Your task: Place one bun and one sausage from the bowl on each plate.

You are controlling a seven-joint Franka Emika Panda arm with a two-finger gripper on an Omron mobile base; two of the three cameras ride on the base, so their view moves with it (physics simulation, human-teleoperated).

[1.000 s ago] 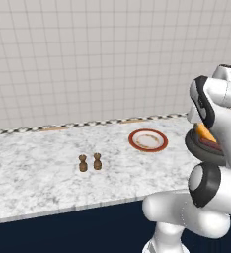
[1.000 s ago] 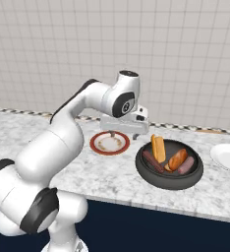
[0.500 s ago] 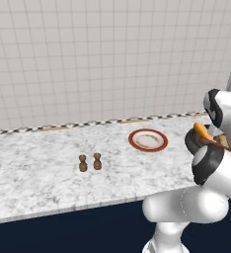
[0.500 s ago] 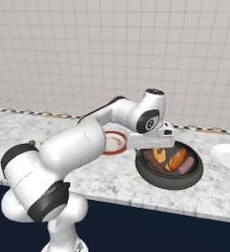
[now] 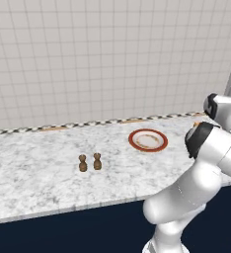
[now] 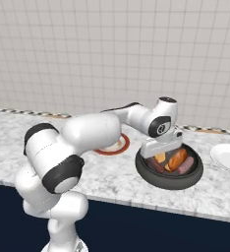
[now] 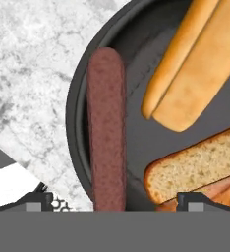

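Now, gripper (image 7: 112,199): fingers spread wide, holding nothing, low over bowl (image 6: 169,169).
Bowl: on marble counter (image 5: 38,168), between both plates.
Sausage (image 7: 106,128): along bowl wall, between fingertips.
Bun (image 7: 195,64): in bowl, beside sausage.
Red-rimmed plate (image 5: 147,140): bare.
White plate (image 6: 228,156): bare.

You see a grey-veined white marble counter (image 5: 38,173) running the width of the scene, with a dark navy front below its edge. Two small brown shakers (image 5: 90,162) stand upright on it, just beside each other, well apart from everything else. Behind the counter you see a pale tiled wall (image 5: 88,59); a narrow checkered trim strip (image 5: 19,130) runs along its base.
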